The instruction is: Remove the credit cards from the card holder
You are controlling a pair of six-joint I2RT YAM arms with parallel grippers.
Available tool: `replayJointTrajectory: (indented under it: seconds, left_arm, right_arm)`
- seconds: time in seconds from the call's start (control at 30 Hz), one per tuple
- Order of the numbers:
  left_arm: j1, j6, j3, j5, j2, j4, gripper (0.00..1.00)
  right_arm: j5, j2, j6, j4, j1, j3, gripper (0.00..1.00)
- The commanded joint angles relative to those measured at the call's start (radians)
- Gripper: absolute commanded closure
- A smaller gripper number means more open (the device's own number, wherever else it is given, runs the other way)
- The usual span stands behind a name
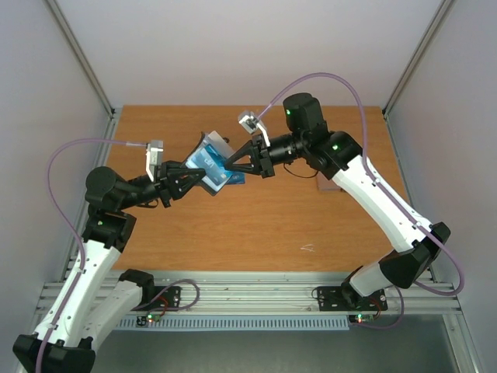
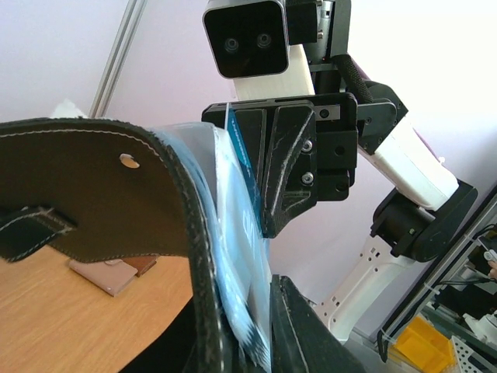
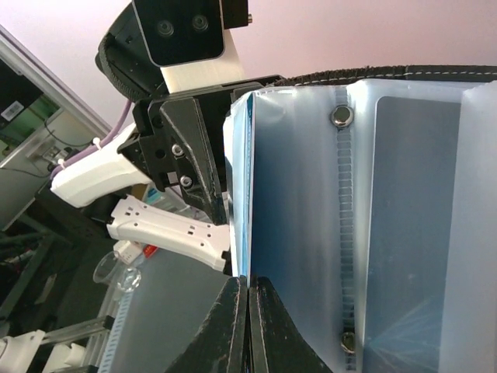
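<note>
The card holder [image 1: 208,162] is held in the air over the table's middle, opened out. Its dark brown outside [image 2: 93,179] shows at the left of the left wrist view and its pale pockets [image 3: 388,194] fill the right wrist view. My left gripper [image 1: 192,177] is closing on the holder's lower edge [image 2: 245,326]. My right gripper [image 1: 230,166] faces it from the right, its jaws [image 3: 248,284] shut on the edge of a bright blue credit card [image 3: 245,194] that sticks out of a pocket. The blue card also shows in the top view [image 1: 233,177] and the left wrist view [image 2: 247,179]. Other cards are hidden inside the pockets.
A brown two-tone wallet-like piece [image 1: 329,185] lies on the wooden table [image 1: 264,233] at the right, partly behind my right arm; it also shows in the left wrist view [image 2: 116,273]. A small pale scrap [image 1: 308,248] lies near the front edge.
</note>
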Motion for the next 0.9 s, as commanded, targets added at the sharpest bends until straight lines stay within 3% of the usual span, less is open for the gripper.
replayJointTrajectory:
  seconds: [0.0,0.07,0.23,0.63,0.77,0.87]
  left_arm:
    - [-0.003,-0.013,-0.003,0.027,-0.012,0.073,0.83]
    - [-0.003,-0.011,-0.005,0.029,-0.012,0.071,0.83]
    - [-0.004,0.009,-0.006,0.028,-0.013,0.055,0.98]
    - [-0.003,0.018,-0.01,-0.002,-0.016,0.018,1.0]
    - [0.001,0.101,0.007,-0.152,-0.025,-0.166,1.0]
    - [0.008,0.214,0.017,-0.458,-0.034,-0.375,1.0]
  right_arm:
    - [0.005,-0.011,-0.021,-0.004,-0.006,0.035,0.99]
    - [0.016,-0.017,-0.034,-0.018,-0.009,0.037,0.99]
    - [0.034,-0.019,-0.07,-0.082,-0.033,0.063,0.99]
    - [0.073,-0.021,-0.141,-0.217,-0.083,0.121,0.99]
    - [0.085,-0.014,-0.215,-0.302,-0.14,0.165,0.99]
    - [0.179,0.051,-0.32,-0.465,-0.171,0.245,0.99]
